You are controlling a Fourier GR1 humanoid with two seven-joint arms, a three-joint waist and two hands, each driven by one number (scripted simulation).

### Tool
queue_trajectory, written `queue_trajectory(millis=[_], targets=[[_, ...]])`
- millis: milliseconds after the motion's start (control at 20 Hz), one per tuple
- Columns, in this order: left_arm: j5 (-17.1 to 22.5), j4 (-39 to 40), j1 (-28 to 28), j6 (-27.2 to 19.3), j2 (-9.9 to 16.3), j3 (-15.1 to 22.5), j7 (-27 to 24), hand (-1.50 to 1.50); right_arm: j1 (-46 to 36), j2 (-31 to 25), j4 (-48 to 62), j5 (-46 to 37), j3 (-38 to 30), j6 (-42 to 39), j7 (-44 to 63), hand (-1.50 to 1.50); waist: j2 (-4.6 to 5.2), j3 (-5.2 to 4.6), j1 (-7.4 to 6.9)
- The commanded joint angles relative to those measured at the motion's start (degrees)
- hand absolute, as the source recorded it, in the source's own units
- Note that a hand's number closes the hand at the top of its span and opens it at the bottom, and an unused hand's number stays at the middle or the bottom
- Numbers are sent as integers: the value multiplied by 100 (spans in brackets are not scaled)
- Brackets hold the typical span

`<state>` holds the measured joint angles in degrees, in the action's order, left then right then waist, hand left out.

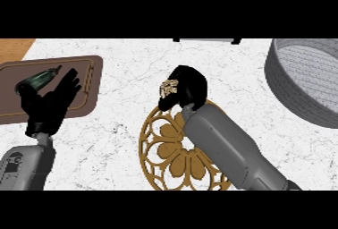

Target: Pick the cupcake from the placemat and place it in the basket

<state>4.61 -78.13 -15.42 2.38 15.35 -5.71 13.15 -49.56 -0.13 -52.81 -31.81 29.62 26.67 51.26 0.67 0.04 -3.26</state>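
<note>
Right robot hand (187, 89) curled round cupcake (170, 86) above placemat (158, 147) edge, basket (290, 85) well apart

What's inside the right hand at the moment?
The right hand is curled round the cupcake, above the far edge of the gold placemat. Only the cupcake's pale, speckled top shows; the fingers cover the rest.

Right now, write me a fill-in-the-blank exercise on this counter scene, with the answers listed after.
1. The robot's right hand is curled round the ____.
2. The round gold openwork placemat lies under the robot's ____ forearm.
3. The grey woven basket stands at the view's ____ edge.
4. The dark green bottle lies on the ____ tray, beside the open left hand.

Answers: cupcake; right; right; brown
</note>
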Motion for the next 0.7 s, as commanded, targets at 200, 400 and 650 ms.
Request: queue_trajectory(millis=[200,400,650], targets=[[-37,92,49,-71,24,-102,-4,0,-996,13,-145,-468,185,1677,143,150,-49,-8,149],[104,-49,350,113,178,-251,-70,0,-1580,12,-338,-1216,232,1626,1528,150,-112,-12,251],[-48,454,-60,-124,-1,-249,-165,0,-2221,-163,-258,-1657,-432,794,1881,150,-91,-11,423]])
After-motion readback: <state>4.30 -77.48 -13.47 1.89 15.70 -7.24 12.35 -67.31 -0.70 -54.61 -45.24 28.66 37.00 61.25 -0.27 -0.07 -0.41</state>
